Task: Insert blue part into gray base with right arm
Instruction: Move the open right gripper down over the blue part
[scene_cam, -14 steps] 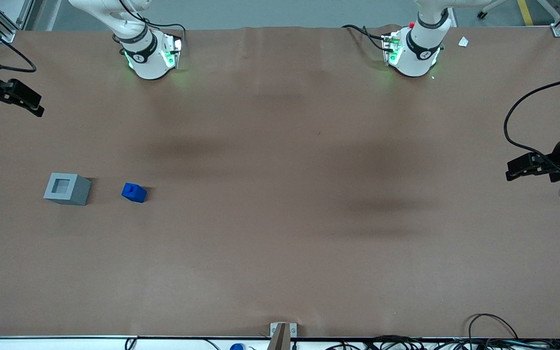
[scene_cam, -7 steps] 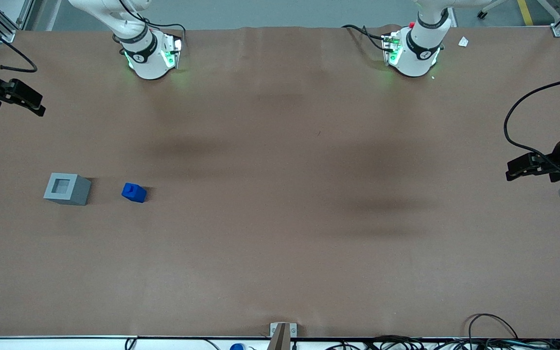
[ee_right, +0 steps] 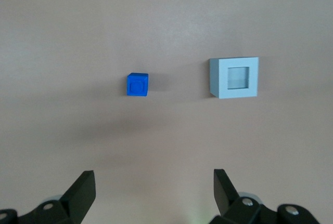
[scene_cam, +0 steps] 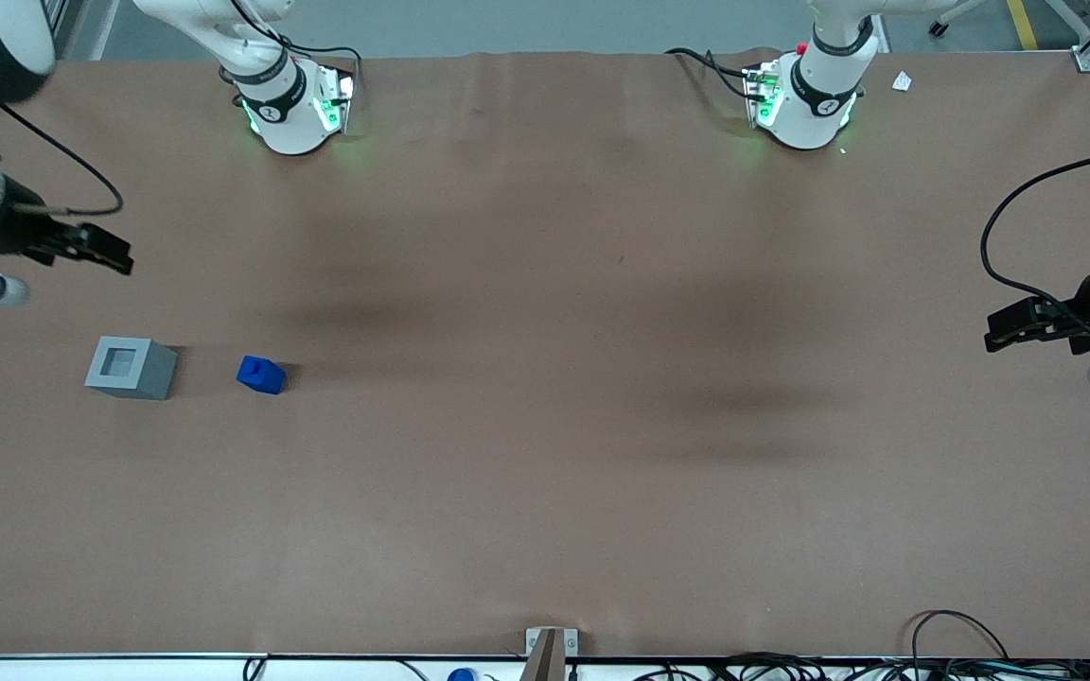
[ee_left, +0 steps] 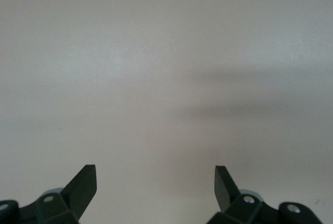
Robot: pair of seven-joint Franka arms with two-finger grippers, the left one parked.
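Brown table (scene_cam: 545,426) (cables (scene_cam: 961,653) along its near edge).

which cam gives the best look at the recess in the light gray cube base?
Right wrist view: it looks straight down into the light gray cube base, recess fully visible, small blue plastic block beside it, open gripper apart from both. Front view shows the base small and oblique. Left wrist view shows only bare table.

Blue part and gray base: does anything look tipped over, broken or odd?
Nothing stands out. The blue part stands upright, stub up, apart from the gray base, whose recess is empty. The gripper hovers open, farther from the front camera than both.
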